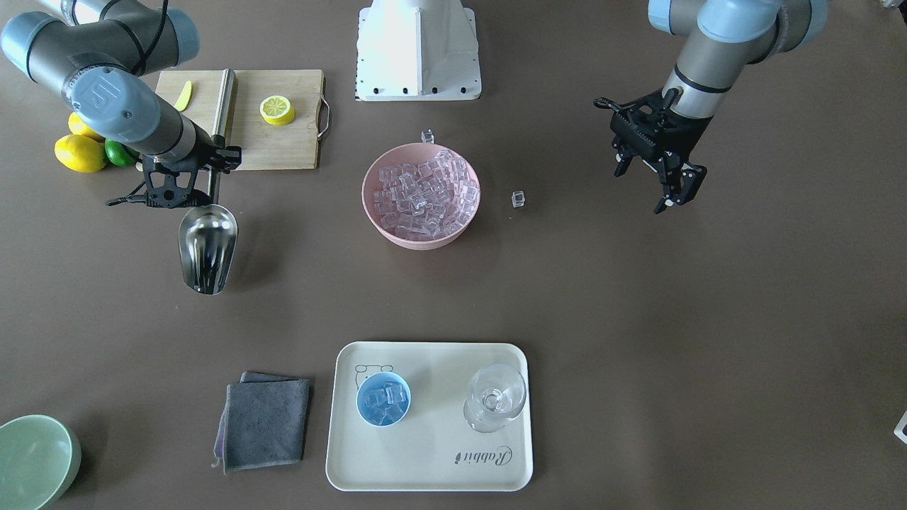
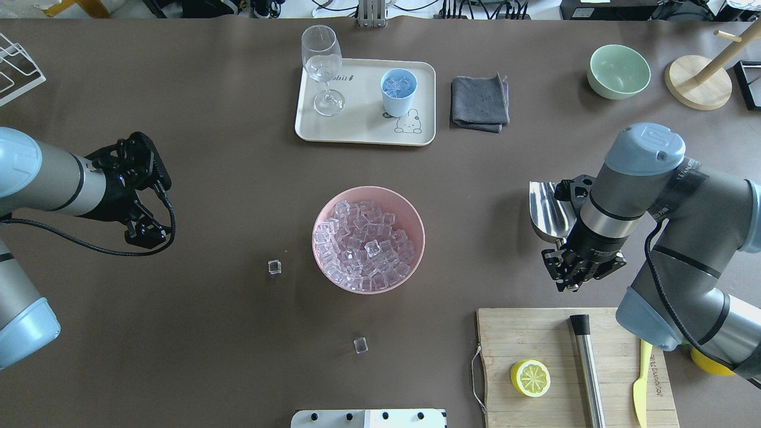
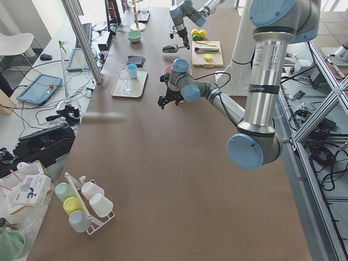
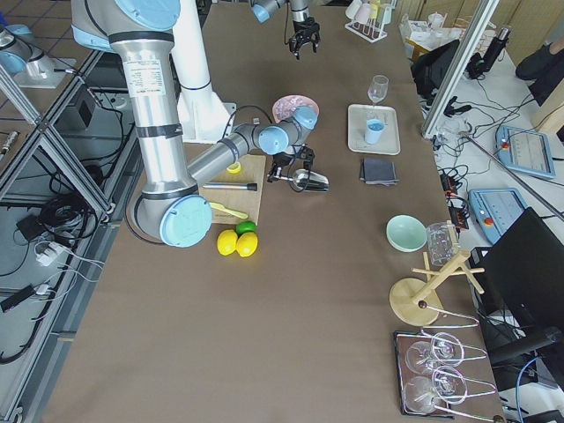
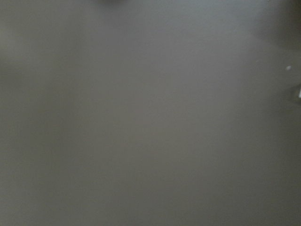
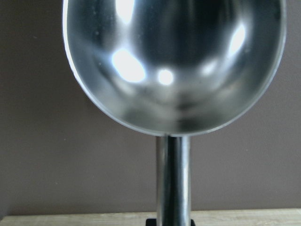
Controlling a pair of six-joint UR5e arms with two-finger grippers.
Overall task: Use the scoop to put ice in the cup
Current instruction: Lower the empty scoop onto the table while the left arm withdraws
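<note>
The ice (image 1: 421, 195) is a heap of clear cubes in a pink bowl (image 1: 375, 212) at the table's middle. The small blue cup (image 1: 382, 399) stands on the cream tray (image 1: 439, 453) and holds a few cubes. My right gripper (image 1: 205, 180) is shut on the thin handle of the steel scoop (image 1: 207, 248). The scoop's trough (image 6: 174, 61) is empty and sits low over the table beside the cutting board. My left gripper (image 1: 655, 188) is open and empty, hanging above bare table far from the bowl.
Two loose cubes (image 1: 518, 200) (image 1: 427, 136) lie near the bowl. A stemmed glass (image 1: 496, 397) shares the tray. A grey cloth (image 1: 263, 421) and a green bowl (image 1: 35, 460) lie beside the tray. The cutting board (image 1: 283, 142) carries a lemon half (image 1: 277, 110) and a steel rod (image 1: 225, 99).
</note>
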